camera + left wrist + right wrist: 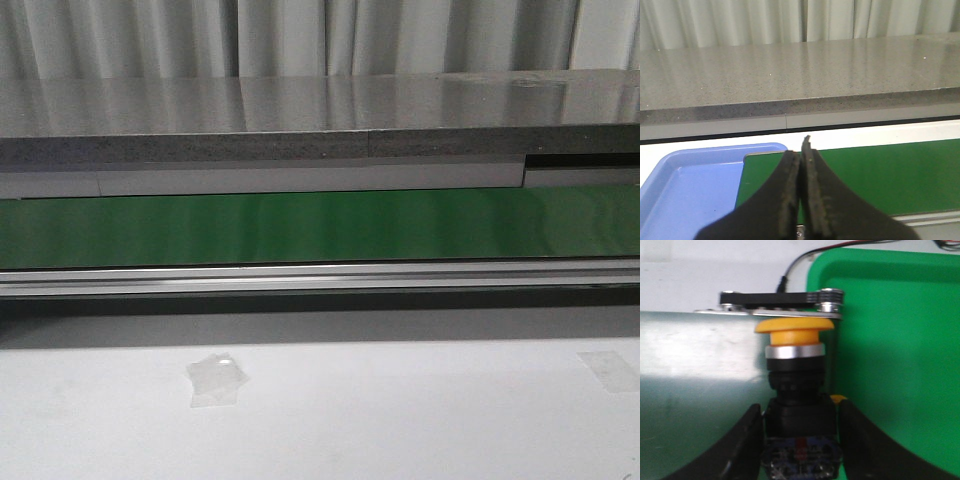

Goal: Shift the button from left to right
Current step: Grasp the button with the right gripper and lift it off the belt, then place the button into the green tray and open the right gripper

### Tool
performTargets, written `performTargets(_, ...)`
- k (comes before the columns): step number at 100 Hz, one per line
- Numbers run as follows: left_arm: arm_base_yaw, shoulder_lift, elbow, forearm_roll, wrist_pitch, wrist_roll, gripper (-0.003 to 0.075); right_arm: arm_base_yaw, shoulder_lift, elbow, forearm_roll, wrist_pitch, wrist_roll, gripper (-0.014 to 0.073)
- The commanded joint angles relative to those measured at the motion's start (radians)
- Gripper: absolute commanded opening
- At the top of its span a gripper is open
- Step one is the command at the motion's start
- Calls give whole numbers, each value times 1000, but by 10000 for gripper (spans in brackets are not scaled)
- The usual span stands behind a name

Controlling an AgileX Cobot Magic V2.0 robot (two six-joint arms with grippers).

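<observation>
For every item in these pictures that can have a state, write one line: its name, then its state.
Button: gripped by its black body, yellow cap pointing away from the fingers.
Right pincer: shut on the button.
Left pincer: shut, holding nothing.
Blue tray: visible part bare.
Green tray: visible part bare.
Conveyor belt: bare.

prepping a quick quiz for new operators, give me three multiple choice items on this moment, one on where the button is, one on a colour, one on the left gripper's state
1. Where is the button?
A. between the right gripper's fingers
B. in the blue tray
C. on the grey counter

2. What colour is the tray by the left gripper?
A. red
B. blue
C. white

3. How are the left gripper's fingers?
A. spread wide
B. closed on the button
C. pressed together, holding nothing

Answers: 1 A, its black body sits between the two fingers; 2 B, the left wrist view shows a blue tray; 3 C, the fingers meet with nothing between them.
</observation>
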Motion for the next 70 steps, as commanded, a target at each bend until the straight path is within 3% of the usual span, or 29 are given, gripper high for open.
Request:
performTargets(1, -6, 6, -27, -7, -73, -1, -20, -58, -44, -35, -6, -64, -29, 290)
performTargets(26, -6, 6, -27, -7, -73, -1, -20, -152, 13, -35, -6, -114, -61, 290)
performTargets(70, -6, 6, -27, -7, -73, -1, -20, -162, 178, -35, -6, -110, -90, 290)
